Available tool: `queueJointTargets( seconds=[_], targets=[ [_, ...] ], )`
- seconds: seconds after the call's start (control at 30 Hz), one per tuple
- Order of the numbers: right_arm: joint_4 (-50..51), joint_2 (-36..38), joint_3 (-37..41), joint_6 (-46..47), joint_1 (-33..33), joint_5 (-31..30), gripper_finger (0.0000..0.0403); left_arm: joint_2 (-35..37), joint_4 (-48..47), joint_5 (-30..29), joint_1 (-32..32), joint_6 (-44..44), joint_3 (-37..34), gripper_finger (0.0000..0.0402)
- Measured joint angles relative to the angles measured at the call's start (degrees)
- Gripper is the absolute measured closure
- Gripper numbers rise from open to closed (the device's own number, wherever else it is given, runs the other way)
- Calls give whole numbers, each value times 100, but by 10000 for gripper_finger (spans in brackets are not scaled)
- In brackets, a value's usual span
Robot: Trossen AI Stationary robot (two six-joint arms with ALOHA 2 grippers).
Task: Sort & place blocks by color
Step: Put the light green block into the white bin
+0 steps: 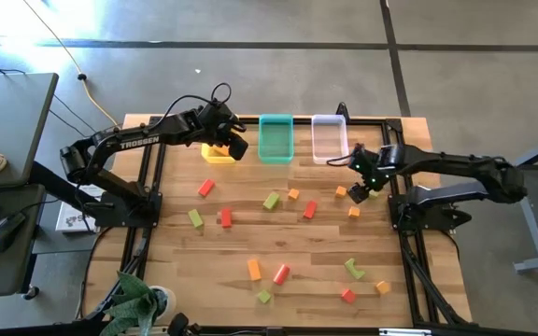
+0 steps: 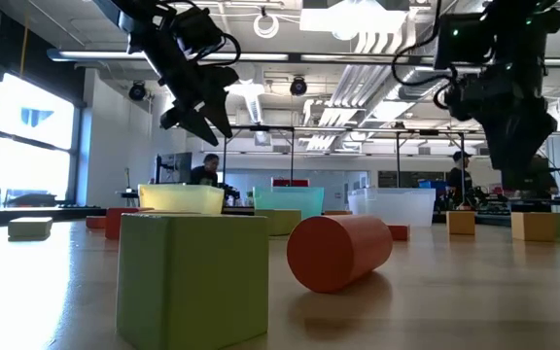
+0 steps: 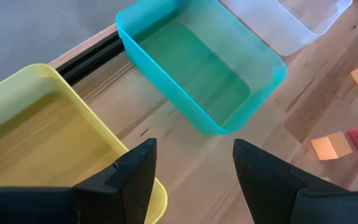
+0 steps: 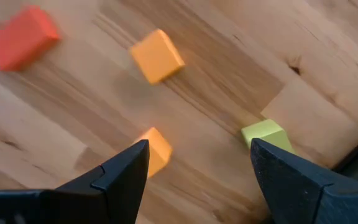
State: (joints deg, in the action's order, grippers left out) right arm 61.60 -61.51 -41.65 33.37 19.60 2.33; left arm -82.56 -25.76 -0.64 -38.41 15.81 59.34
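From above, the whole desk (image 1: 204, 252) shows. Three bins stand in a row at its far edge: yellow bin (image 1: 217, 152), teal bin (image 1: 276, 138), clear bin (image 1: 330, 138). The left hand (image 1: 236, 145) hangs over the yellow bin's edge nearest the teal bin. The right hand (image 1: 361, 189) is just beside the clear bin's front corner, above an orange block (image 1: 341, 191) and a green block (image 1: 356, 195). Other red, orange and green blocks lie scattered over the desk in front of the teal bin; none can be seen inside a bin.

The low view alone shows height: the left hand (image 2: 202, 112) is raised well above the yellow bin (image 2: 181, 198), fingers spread and empty. The right hand (image 2: 515, 160) is also up off the desk. A green cube (image 2: 192, 277) and a red cylinder (image 2: 338, 252) lie nearest the camera. People stand in the room behind.

The left wrist view shows its fingers (image 3: 135, 171) parted with nothing between them, and the yellow bin (image 3: 36, 130) and teal bin (image 3: 197, 68) empty inside.

The right wrist view shows its fingers (image 4: 126, 171) spread wide, holding nothing, with one orange block (image 4: 155, 151) between them on the desk, another orange block (image 4: 157, 56), a red block (image 4: 18, 38) and a green block (image 4: 267, 135) nearby.
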Motion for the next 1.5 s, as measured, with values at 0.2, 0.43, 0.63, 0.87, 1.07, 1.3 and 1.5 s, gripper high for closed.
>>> queueJointTargets(
  seconds=[0.2,0.43,0.63,0.87,1.07,1.3,1.5],
  targets=[
    [79,-480,0,-479,309,9,135,0,-4,0,9,1,1,199],
    [279,-788,0,-986,654,-60,135,-2,-7,0,26,2,0,199],
    [330,-1048,0,-1264,830,-125,135,-2,-9,0,26,0,0,199],
    [309,-1558,0,-1572,883,-303,135,-2,-9,0,26,2,1,199],
    [309,-2103,0,-1687,885,-466,135,-4,-9,0,28,0,-1,199],
    [306,-2593,2,-1683,882,-537,135,-4,-9,0,26,0,1,199],
    [245,-2830,2,-1690,882,-579,176,-4,-9,-2,27,1,1,199]
  ],
)
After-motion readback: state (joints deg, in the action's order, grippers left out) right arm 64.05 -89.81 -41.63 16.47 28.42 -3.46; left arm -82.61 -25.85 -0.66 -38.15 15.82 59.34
